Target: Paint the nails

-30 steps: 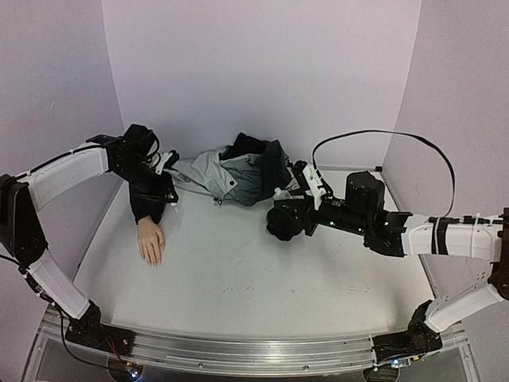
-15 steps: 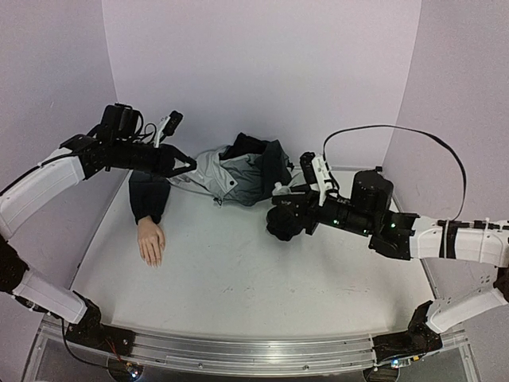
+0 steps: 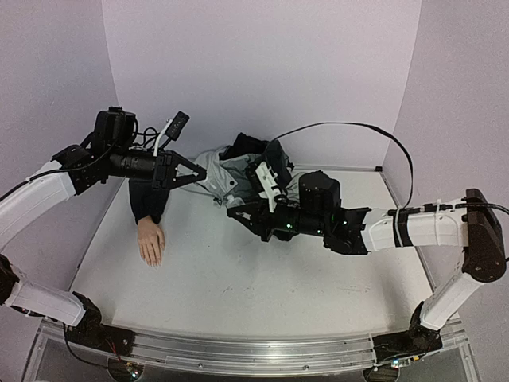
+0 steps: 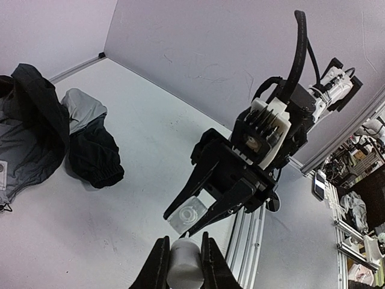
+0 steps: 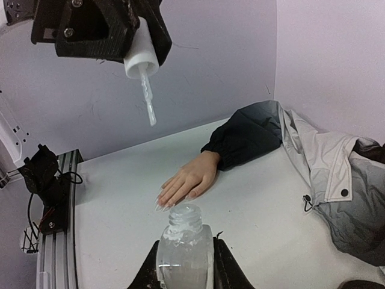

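The pale mannequin hand (image 3: 151,242) lies palm down at the table's left, its wrist in a black jacket sleeve (image 3: 148,200). Its tiny nails (image 5: 161,205) show at the fingertips in the right wrist view. My left gripper (image 3: 192,177) is raised above the table, right of the hand. It is shut on a white cap (image 4: 183,262) whose brush (image 5: 148,99) hangs down. My right gripper (image 3: 240,216) is shut on a small clear glass bottle (image 5: 183,250). The bottle is uncapped, upright, and held below and beside the brush, apart from it.
A grey-black jacket (image 3: 242,173) lies bunched at the back middle of the table. An aluminium rail (image 3: 238,354) runs along the near edge. Purple walls close in the left, back and right. A black cable (image 3: 358,127) loops above the right arm.
My left gripper has risen off the sleeve and swung right with the cap. My right gripper has moved left with the bottle, towards the left gripper. The hand has not moved.
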`<state>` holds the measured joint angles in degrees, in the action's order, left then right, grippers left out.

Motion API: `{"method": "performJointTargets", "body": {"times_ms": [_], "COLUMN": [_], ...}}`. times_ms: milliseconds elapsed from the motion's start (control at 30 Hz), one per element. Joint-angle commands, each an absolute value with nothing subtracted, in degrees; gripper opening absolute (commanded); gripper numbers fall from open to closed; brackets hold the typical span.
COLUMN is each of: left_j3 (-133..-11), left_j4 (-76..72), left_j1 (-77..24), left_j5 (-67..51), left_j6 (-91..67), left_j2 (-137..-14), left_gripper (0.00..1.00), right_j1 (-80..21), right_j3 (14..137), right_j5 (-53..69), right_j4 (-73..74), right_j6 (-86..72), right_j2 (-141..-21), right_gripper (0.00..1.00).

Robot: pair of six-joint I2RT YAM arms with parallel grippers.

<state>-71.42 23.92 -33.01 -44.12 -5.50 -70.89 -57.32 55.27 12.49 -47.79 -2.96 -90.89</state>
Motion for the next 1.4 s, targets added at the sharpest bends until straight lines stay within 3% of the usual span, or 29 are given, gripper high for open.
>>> {"method": "performJointTargets", "body": {"times_ms": [0,1367], "left_j3": [-71.2,-71.1], "left_j4": [20.7,22.7], "left_j1": [-33.6,-35.6], "left_j5": [-46.7,-42.5], "left_j6": [-3.8,-2.2], "left_j2": [-70.2,-72.0], "left_gripper": [0.0,0.0], "right_j1": [-58.7,-61.8], "right_j3": [60.8,60.2], "right_j5": [12.2,5.7], "right_j4": [-53.2,-57.2], "right_j6": [-2.4,1.5], "right_j2": [-93.3,-93.0], "right_gripper": [0.0,0.0]}}
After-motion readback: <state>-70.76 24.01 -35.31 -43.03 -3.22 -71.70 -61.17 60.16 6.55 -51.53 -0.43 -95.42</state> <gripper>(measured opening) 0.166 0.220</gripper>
